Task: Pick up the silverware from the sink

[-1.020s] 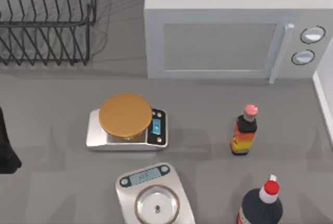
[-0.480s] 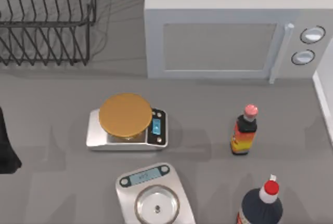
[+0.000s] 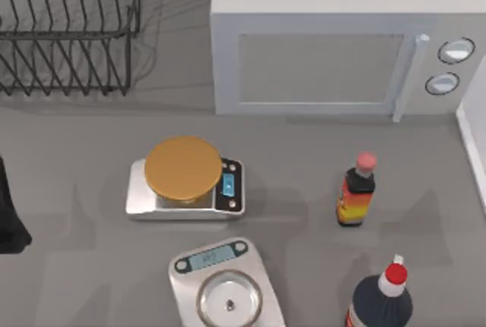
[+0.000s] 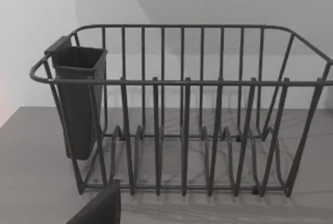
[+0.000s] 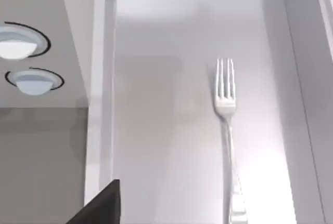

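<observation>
Silverware here means a single fork (image 5: 227,130), lying flat on the pale floor of the sink (image 5: 166,37) with its tines pointing toward the far wall and its handle running back toward the right wrist camera. It rests untouched, nothing clamped on it or even near it, so the pickup has not begun: the approach, the descent into the basin, the closing on the thin handle and the lift all remain. The right arm appears to hang above the sink at the tabletop's right side, next to the microwave (image 3: 342,46), whose two round knobs (image 5: 21,60) sit just beside the basin's rim; whether that arm's gripper is apart or together I cannot tell. The left arm waits at the tabletop's left edge, facing the wire dish rack (image 4: 182,109) with its dark utensil cup (image 4: 78,99), and its gripper state also cannot be told. On the tabletop (image 3: 76,152) stand two kitchen scales (image 3: 186,179) and two sauce bottles (image 3: 357,190), well apart from the sink. Such a slim fork lying flat on smooth metal will likely need a careful, low grasp.
</observation>
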